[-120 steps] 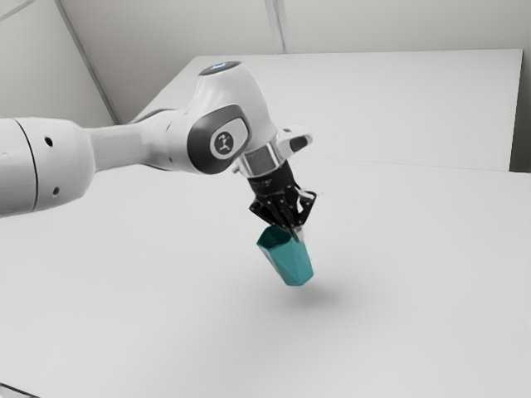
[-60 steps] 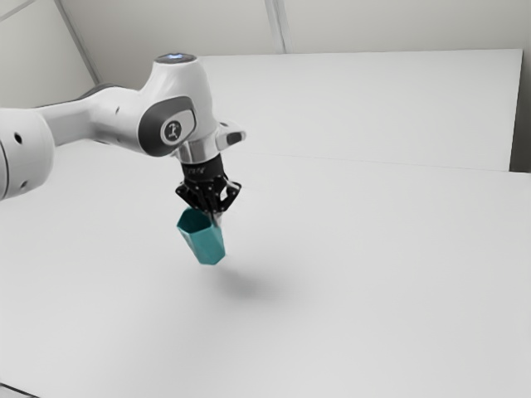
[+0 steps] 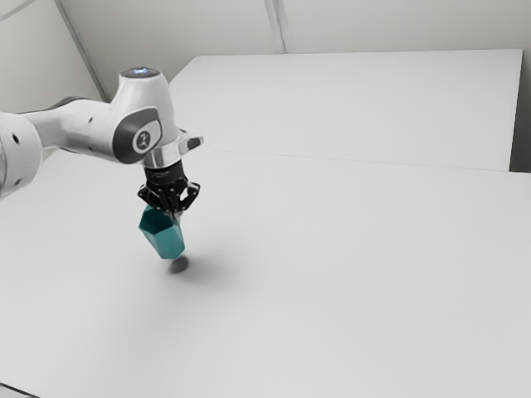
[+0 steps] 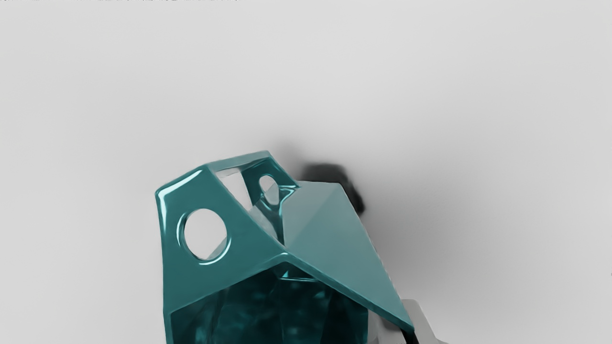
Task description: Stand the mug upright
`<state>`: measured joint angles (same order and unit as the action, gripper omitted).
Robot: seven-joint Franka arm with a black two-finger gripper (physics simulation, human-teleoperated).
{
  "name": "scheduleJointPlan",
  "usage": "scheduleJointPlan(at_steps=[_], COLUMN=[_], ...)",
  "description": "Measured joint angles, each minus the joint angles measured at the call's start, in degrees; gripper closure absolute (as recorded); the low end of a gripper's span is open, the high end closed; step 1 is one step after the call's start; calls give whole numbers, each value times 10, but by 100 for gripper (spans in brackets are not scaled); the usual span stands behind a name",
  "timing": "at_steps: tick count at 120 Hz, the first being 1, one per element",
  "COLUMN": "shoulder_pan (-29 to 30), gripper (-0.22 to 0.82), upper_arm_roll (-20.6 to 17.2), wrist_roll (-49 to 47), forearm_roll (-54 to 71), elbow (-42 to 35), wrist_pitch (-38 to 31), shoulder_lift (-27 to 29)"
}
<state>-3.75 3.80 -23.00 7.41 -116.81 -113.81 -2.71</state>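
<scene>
The black gripper (image 3: 175, 214) is at the exterior view's left, pointing down, shut on the rim side of the teal faceted mug (image 3: 168, 241). The mug hangs tilted low over the white table, its opening toward the exterior view's upper left and its base toward the lower right. In the wrist view the mug (image 4: 330, 224) shows its angular handle with round holes and its dark interior. A grey part of the gripper (image 4: 400, 328) is seen at the mug's rim there; the other fingertip is mostly hidden.
The wide white table (image 3: 348, 274) spreads around and below the mug, with a dark shadow just under the mug's base. Behind it stands a pale raised panel (image 3: 357, 108), and pale walls rise further back.
My hand has carried the mug toward the exterior view's left, and the wrist has swung from slanted to nearly vertical. The mug remains tilted, and its shadow is now darker and closer beneath it.
</scene>
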Motion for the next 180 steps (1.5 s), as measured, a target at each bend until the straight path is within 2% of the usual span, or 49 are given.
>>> scheduleJointPlan(at_steps=[26, 94, 108, 131, 154, 180], shoulder_pan=[-57, -48, -48, -49, -48, -50], gripper=[79, 78, 65, 38, 20, 7], upper_arm_roll=[0, 0, 0, -2, -5, -21], wrist_roll=[-4, -15, -16, -16, -13, 51], forearm_roll=[3, 4, 2, -1, -4, -8], elbow=[1, 1, 1, 7, 24, 155], wrist_pitch=[-12, -11, -9, -7, -2, 61], shoulder_lift=[-21, -43, -43, -36, -11, 17])
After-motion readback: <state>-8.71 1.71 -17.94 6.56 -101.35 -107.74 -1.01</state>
